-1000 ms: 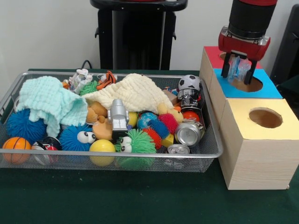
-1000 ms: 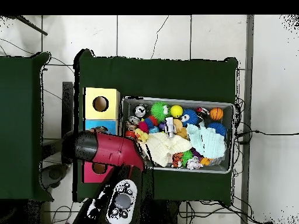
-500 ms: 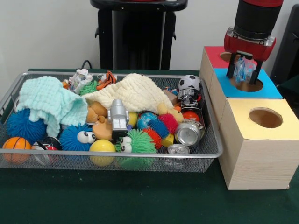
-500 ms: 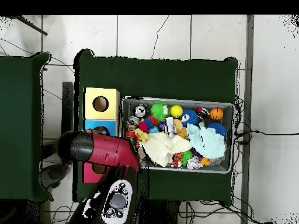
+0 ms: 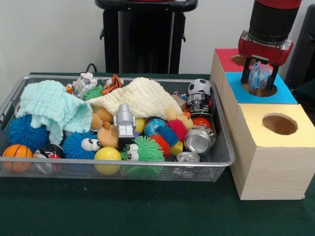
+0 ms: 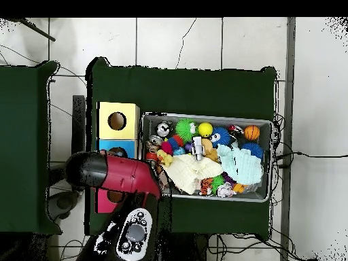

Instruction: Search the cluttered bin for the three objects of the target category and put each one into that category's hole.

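In the front view my gripper (image 5: 258, 79) hangs over the hole (image 5: 259, 88) in the blue top of the middle wooden box (image 5: 261, 96). It is shut on a clear crumpled plastic bottle with a blue-white label (image 5: 259, 76), held upright with its lower end at the hole's rim. The wire mesh bin (image 5: 118, 162) stands to the left, full of toys. An orange toy basketball lies at the bin's far left side. In the overhead view the arm (image 6: 112, 173) covers the blue box and the gripper is hidden.
The red-topped box (image 5: 224, 56) stands behind the blue one, the yellow-topped box (image 5: 275, 129) in front. Silver cans (image 5: 198, 140) lie in the bin's right end by a soccer-ball toy (image 5: 199, 87). Two cloths (image 5: 140, 98) cover the bin's back. A black stand (image 5: 145, 37) rises behind.
My gripper has moved slightly right with the bottle, from the hole's left side to over its middle. The bin's contents have not moved.
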Controlling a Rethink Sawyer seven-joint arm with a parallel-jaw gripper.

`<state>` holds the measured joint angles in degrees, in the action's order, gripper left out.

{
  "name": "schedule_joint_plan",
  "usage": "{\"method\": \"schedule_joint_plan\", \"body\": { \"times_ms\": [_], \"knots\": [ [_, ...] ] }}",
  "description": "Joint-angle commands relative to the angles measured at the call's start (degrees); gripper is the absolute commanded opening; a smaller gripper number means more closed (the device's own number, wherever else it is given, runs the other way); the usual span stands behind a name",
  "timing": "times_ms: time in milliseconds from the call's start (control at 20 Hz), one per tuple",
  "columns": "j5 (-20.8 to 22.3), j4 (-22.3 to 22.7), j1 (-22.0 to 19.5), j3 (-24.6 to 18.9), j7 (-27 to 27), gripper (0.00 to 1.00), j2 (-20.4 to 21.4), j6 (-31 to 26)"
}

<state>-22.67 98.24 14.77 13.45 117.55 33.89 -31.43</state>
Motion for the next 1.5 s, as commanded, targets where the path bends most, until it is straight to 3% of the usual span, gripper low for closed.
{"method": "schedule_joint_plan", "body": {
  "times_ms": [50,450,1250,1300,1450,1500],
  "knots": [
    [-2.7,-1.6,0.7,-5.0,13.3,1.00,-5.3,2.2],
    [-4.2,-4.9,1.5,-4.6,14.1,1.00,-7.6,1.9],
    [-3.2,-3.6,-0.2,-5.1,10.5,1.00,-6.4,1.6],
    [-3.2,-2.5,-0.4,-5.7,9.9,0.00,-5.8,3.8],
    [-3.6,-1.2,-1.3,-7.0,9.2,0.00,-5.0,5.3],
    [-3.1,-2.4,-0.7,-5.8,9.7,0.00,-5.2,2.8]
  ]
}}
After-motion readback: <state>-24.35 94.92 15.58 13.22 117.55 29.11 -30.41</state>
